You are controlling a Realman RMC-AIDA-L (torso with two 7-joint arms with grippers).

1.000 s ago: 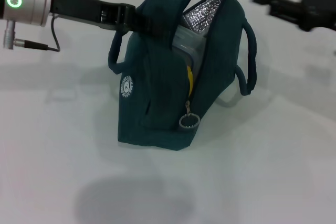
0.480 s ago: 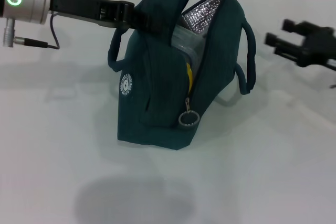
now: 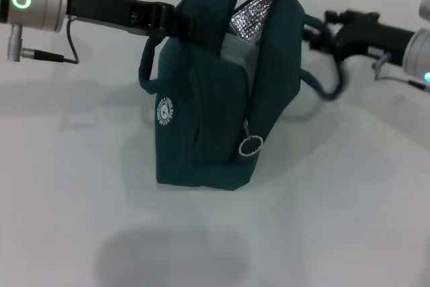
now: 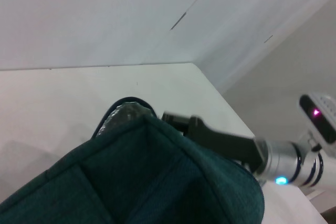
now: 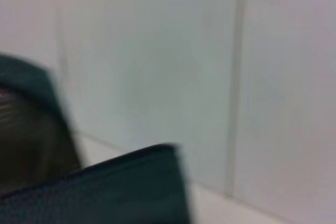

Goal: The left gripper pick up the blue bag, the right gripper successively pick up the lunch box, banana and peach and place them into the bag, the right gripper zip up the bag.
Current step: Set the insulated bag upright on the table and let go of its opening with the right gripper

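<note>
Scene: we stand the blue bag (image 3: 215,109) upright on the white table (image 3: 336,220), its mouth gaping at the top and silver foil lining (image 3: 252,15) on show.

Left gripper: our left gripper (image 3: 176,23) is clenched on the bag's upper edge on the left side, holding that flap up and the opening spread.

Right gripper: our right gripper (image 3: 321,30) reaches in from the right, against the bag's right wall and at the rope handle (image 3: 322,85) there; its fingers stand part open. The left wrist view shows it (image 4: 176,119) just beyond the bag's rim.

Contents: a pale, clear shape inside the opening, just below the foil, reads as the lunch box (image 3: 235,48). Neither banana nor peach lies on the table in any view, so we judge both are already in the bag, though neither can be made out inside it.

Zip: the track is open from the top down to the silver ring pull (image 3: 250,146), which hangs low on the front edge.

Progress: by our reckoning the bag is lifted open and the packing is done; only the last step is left.

Remaining: the pull has to travel up the whole front edge to close the mouth, with the left grip steadying the fabric.
</note>
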